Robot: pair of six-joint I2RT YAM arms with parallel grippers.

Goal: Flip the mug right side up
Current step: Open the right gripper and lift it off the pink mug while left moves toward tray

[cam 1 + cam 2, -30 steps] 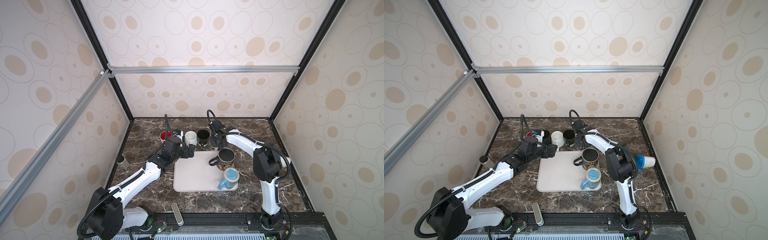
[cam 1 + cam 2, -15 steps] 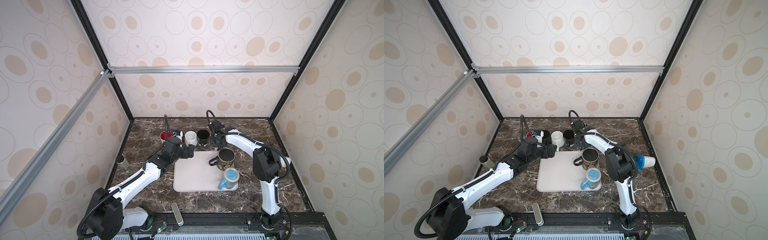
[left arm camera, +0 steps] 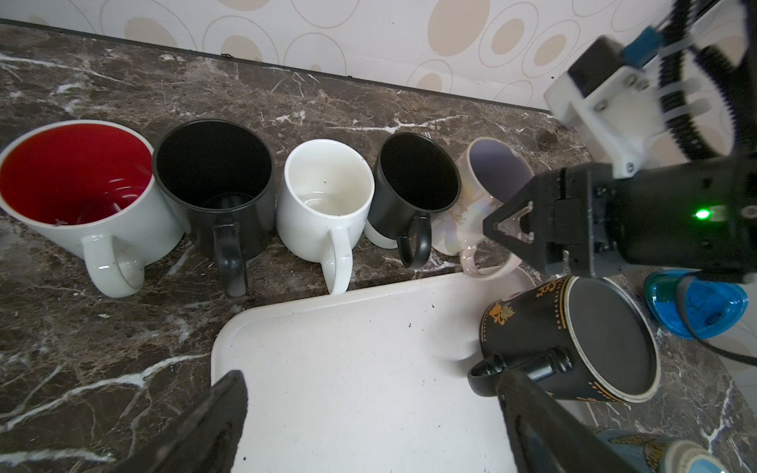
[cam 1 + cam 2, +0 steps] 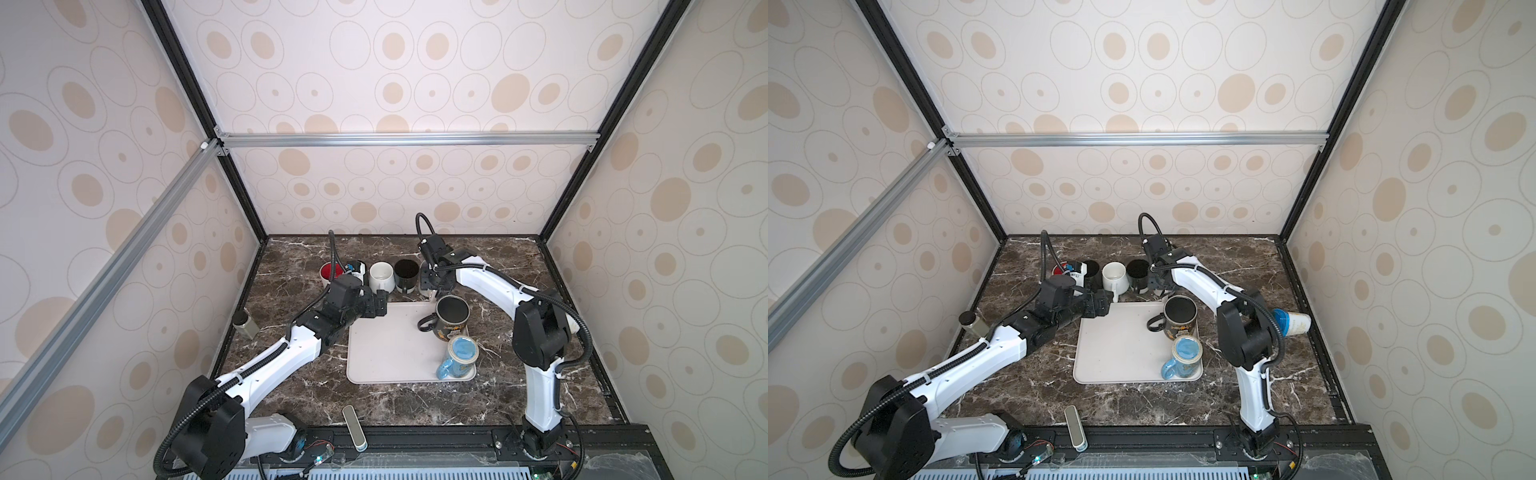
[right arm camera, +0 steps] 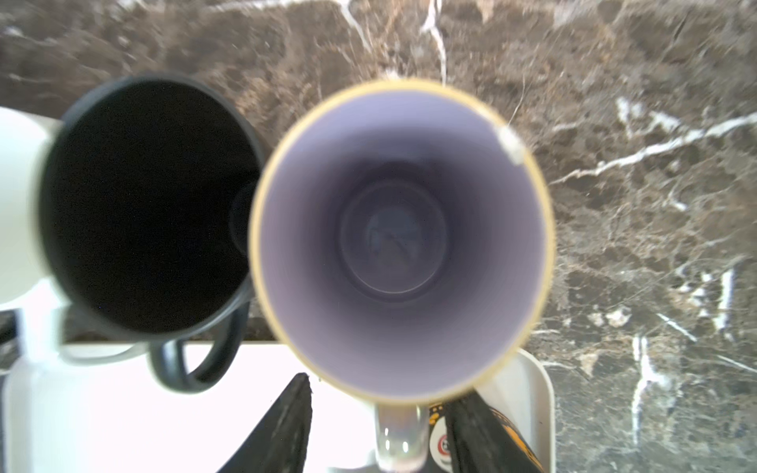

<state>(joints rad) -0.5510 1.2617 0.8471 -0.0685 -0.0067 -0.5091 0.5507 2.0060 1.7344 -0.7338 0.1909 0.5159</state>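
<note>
Mug [image 5: 401, 237]: pearly glaze; round lavender hollow

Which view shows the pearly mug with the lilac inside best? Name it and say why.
Left wrist view: the pearly mug stands upright ending the mug row, wall, rim and handle showing, partly behind the right gripper. The right wrist view looks straight into it, blurred. In both top views that gripper hides most of it.

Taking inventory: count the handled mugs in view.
7. Behind the tray, in a row: red-lined mug, black mug, white mug, two-tone mug, lilac mug. On the tray: gilt mug, blue mug. None seems hidden.
</note>
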